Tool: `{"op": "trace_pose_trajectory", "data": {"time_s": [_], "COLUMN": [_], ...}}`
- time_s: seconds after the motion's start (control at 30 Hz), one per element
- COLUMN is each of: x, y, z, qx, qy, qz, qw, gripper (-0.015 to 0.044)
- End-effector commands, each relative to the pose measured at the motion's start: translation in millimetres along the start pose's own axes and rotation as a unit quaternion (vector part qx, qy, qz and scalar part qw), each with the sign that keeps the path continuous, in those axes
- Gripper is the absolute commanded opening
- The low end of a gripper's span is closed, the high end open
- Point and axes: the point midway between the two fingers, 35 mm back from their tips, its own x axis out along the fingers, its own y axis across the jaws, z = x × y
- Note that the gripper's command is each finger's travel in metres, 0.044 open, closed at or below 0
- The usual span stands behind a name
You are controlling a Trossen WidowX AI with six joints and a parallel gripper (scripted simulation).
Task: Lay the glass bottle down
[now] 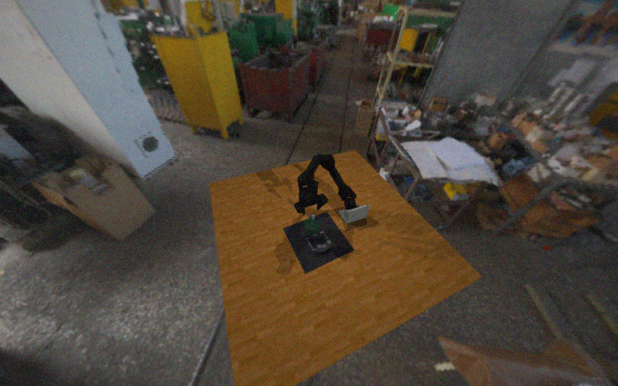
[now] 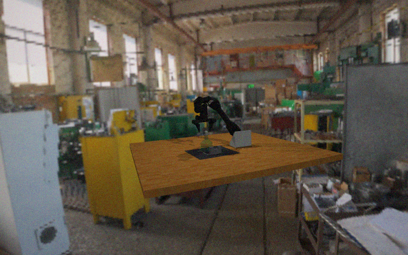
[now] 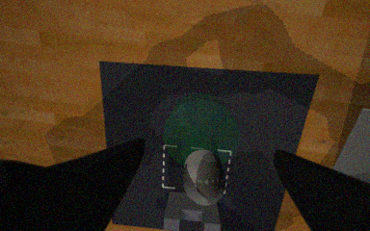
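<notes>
The green glass bottle stands upright on the dark mat, its pale neck and top toward the camera in the wrist view. The dashed outline lies beside its base; the bottle top covers part of it in the wrist view. The grey U-shaped rest is at the outline's far end from the bottle. My gripper is open and empty, pointing down above the bottle, its fingers on either side of the bottle in the wrist view.
A light grey wedge-shaped block stands on the wooden table beside the mat, in front of the arm's base. Shadows of the arm fall across the mat and table.
</notes>
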Motion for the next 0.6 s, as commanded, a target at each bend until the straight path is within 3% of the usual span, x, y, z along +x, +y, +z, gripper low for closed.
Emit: {"op": "trace_pose_trajectory", "data": {"time_s": [0.0,0.4,0.57], "x": [0.5,0.6,0.6], "y": [0.9,0.3,0.3], "z": [-8.9,-25.8,-25.8], "qx": [0.002,0.002,0.002], "qy": [0.002,0.002,0.002], "qz": [-0.002,-0.002,-0.002], "qw": [1.000,1.000,1.000], "gripper": [0.0440,0.0440,0.0309]}}
